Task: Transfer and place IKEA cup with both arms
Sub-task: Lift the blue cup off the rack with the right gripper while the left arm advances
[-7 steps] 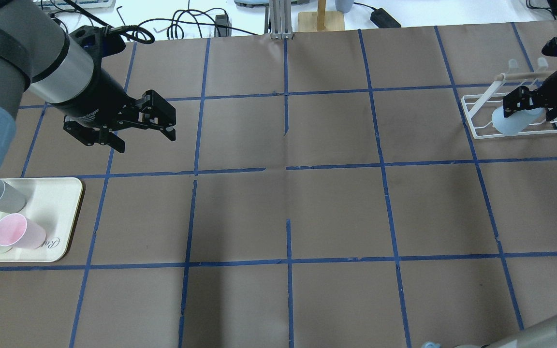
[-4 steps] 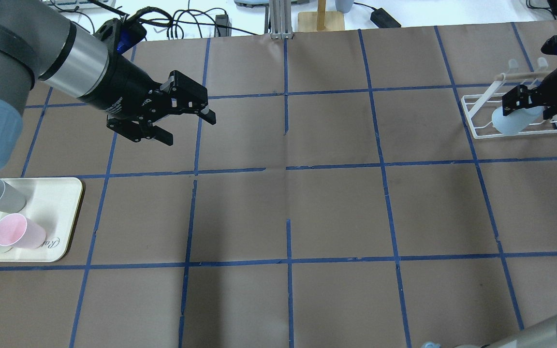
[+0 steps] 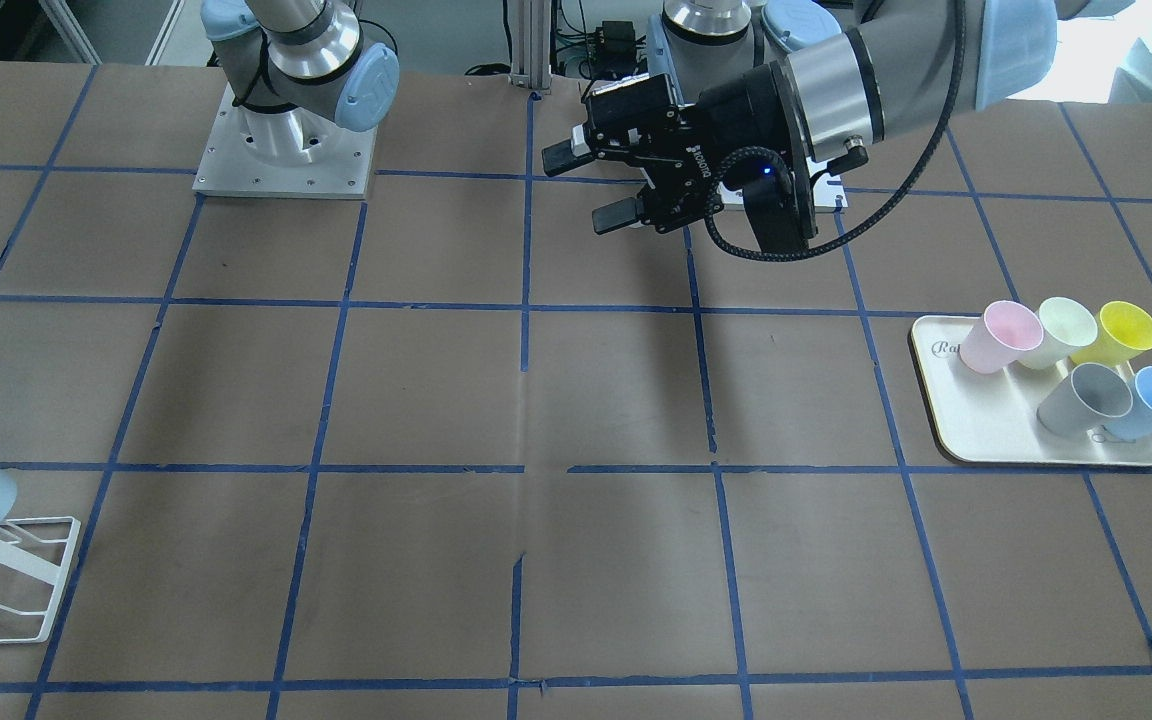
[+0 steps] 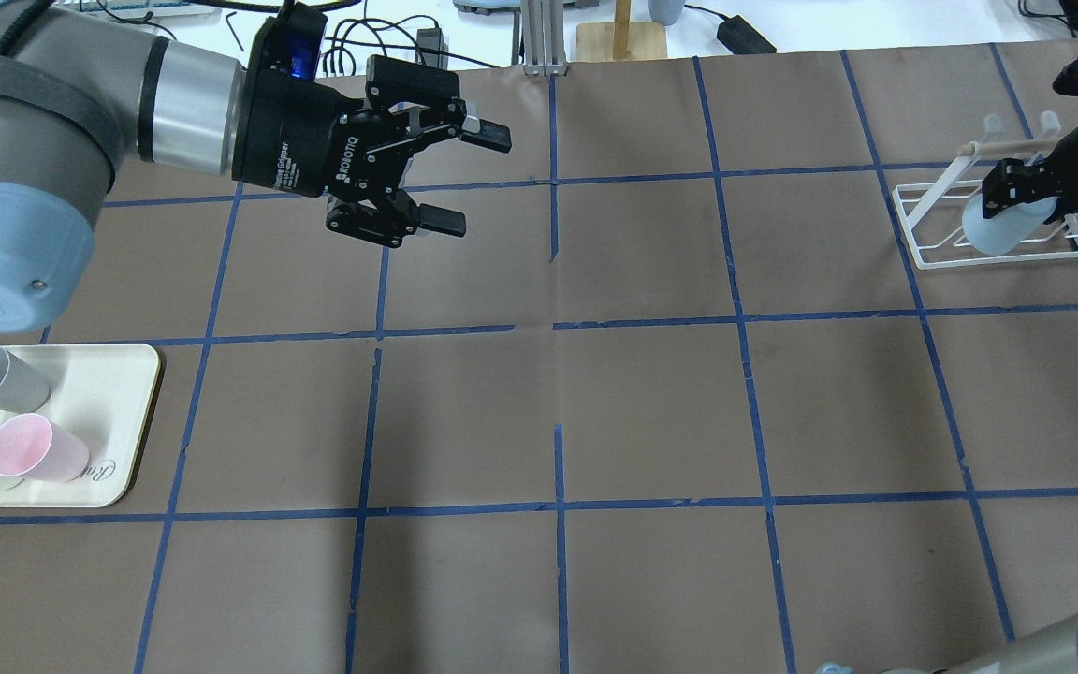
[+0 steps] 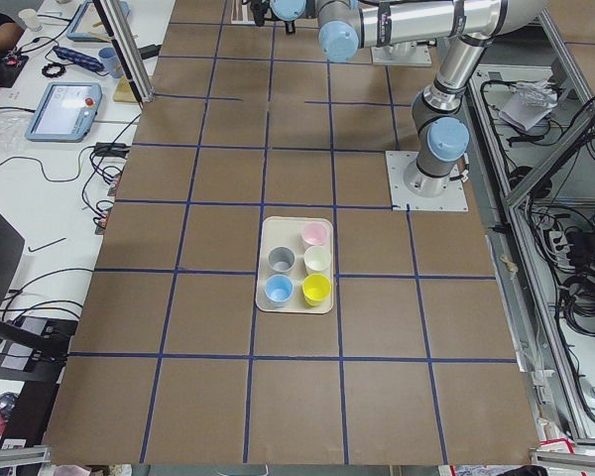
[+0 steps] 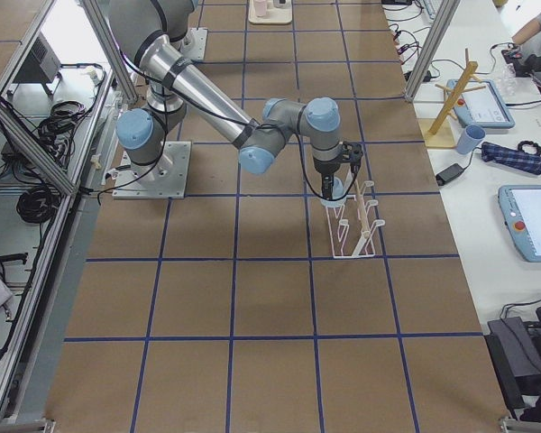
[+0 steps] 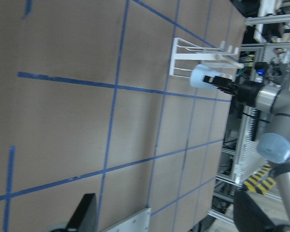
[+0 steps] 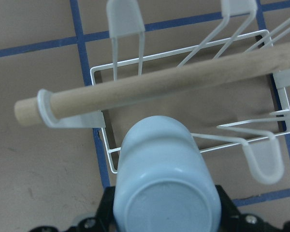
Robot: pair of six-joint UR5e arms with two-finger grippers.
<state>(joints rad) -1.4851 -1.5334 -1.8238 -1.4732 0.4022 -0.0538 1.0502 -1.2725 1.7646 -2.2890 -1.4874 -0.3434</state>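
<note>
IKEA cup clamped in right gripper at rack; left gripper wide apart, empty.

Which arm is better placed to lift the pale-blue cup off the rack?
Right: the right gripper is shut on the IKEA cup at the rack; the left gripper is open, far away.

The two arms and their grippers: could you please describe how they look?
Both are grey tubes with pale-blue joint caps. The left arm has a silver wrist ring and a black cable; the left gripper is black with white ROBOTIQ lettering. The right gripper is black and two-fingered.
</note>
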